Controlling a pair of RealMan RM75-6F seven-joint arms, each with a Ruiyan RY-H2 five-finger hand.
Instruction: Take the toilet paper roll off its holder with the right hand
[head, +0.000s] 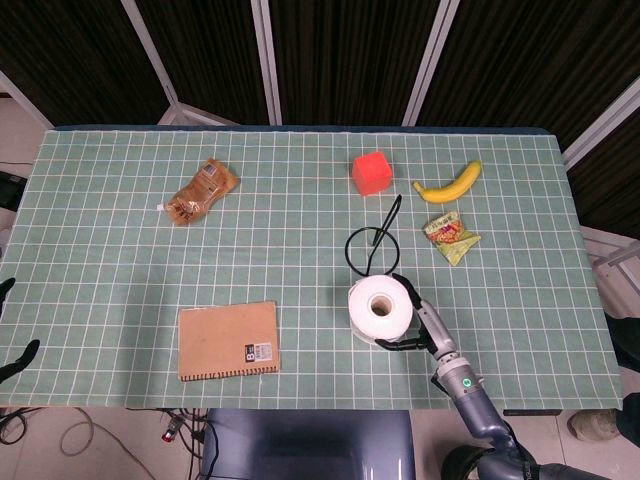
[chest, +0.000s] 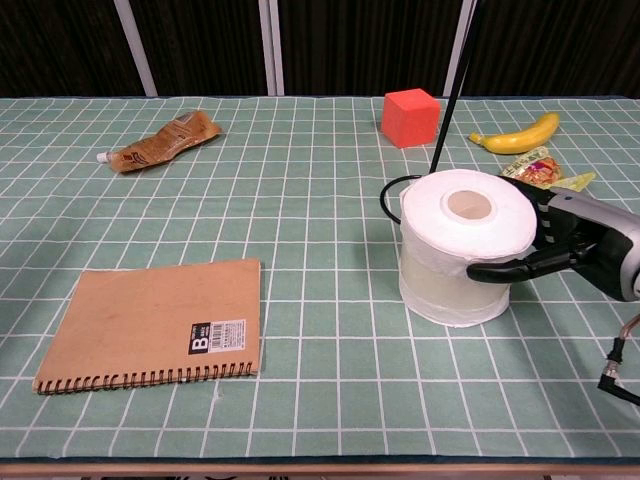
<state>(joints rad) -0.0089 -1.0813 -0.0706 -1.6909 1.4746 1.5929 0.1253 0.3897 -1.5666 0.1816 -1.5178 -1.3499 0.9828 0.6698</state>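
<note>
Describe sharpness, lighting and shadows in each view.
Head view: even light, sharp, faint shadows; toilet paper roll crisp white. Chest view: sharp too; soft shadow beneath the roll, right hand with dark fingers clear, holder rod cropped at top.

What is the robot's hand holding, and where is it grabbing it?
The right hand holds the toilet paper roll by its side, fingers wrapped around the outside.
</note>
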